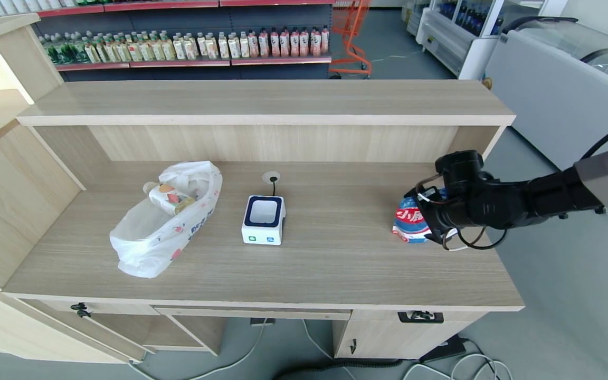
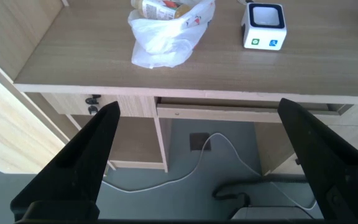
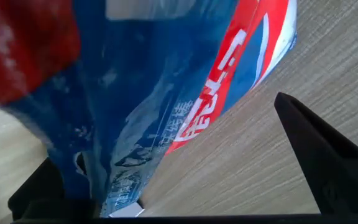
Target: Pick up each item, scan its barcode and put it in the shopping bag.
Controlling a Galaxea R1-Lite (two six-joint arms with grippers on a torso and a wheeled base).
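At 3 o'clock on the counter (image 1: 335, 264), the right gripper (image 1: 435, 224) straddles the packet (image 1: 408, 221), jaws apart, so it should close squarely across the middle, then lift it toward the scanner (image 1: 263, 219) at centre.

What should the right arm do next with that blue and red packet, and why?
Probably close the right tool on the blue and red snack packet: it lies on the wooden counter between open fingers, one finger clear of it.
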